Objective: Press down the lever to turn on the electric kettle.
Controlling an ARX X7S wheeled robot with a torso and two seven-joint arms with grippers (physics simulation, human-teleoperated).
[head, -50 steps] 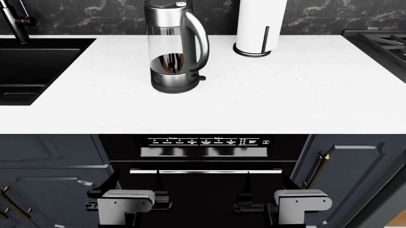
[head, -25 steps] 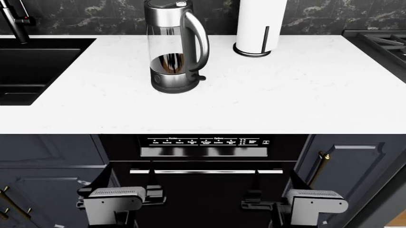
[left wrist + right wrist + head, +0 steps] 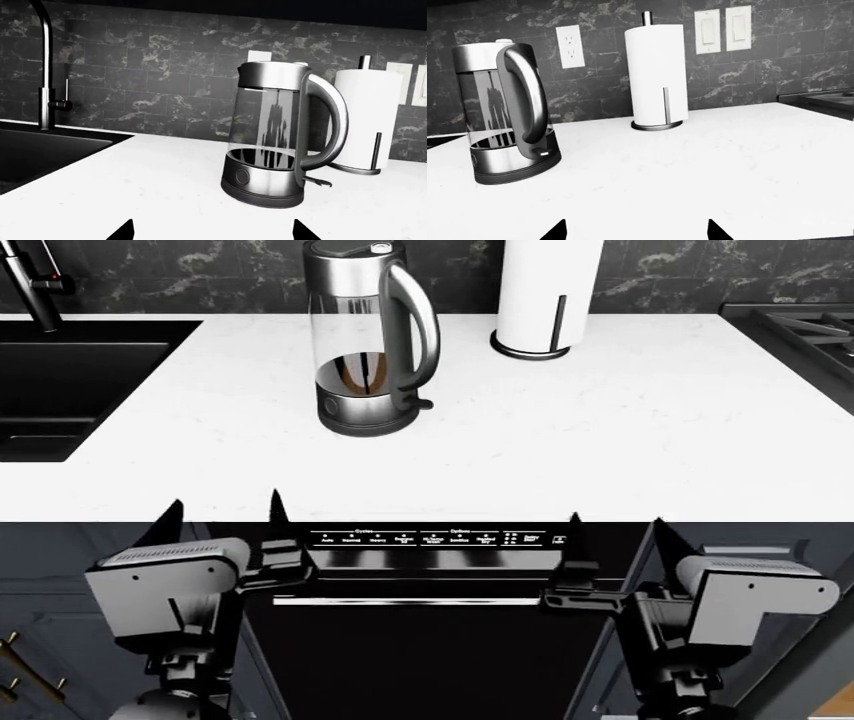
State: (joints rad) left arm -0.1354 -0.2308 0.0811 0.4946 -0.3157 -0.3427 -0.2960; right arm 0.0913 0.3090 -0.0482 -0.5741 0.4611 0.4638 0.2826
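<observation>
Counter (image 3: 627, 430): white, wide, ahead of and slightly below both grippers, front edge just beyond fingertips. Sink (image 3: 80, 380) off ahead-left of left gripper, stove corner (image 3: 801, 325) far ahead-right of right gripper.

Towel roll (image 3: 545, 295) at back wall, ahead of right gripper, slightly inboard; near kettle but apart.

Kettle (image 3: 363, 340): upright on counter, well ahead of left gripper and a bit to its inner side; ahead-left of right gripper, farther off. Glass body, steel base and lid, loop handle turned toward right-gripper side. Prob. moderately heavy w/ base; glass fragile, steel slick. No need to lift or grasp. Sideways shove could slide it on smooth counter, so force should go straight down.

Left gripper (image 3: 224, 505): low at counter edge, fingers spread apart, holding nothing. Right gripper (image 3: 614, 522): same height, fingers likewise parted, empty. Both well apart from kettle.

Lever (image 3: 319, 181): small dark tab jutting from base just below handle foot, on handle side; also seen in right wrist view (image 3: 542, 153). Looks stiff, short travel, likely spring click. Too small for a pinch; best contact = one fingertip on tab's top face, near its outer end, pressing down. Risk: tip slipping off the stub, or catching handle foot above. Approach from handle side looks clearest. Task not started; reach still to come.
</observation>
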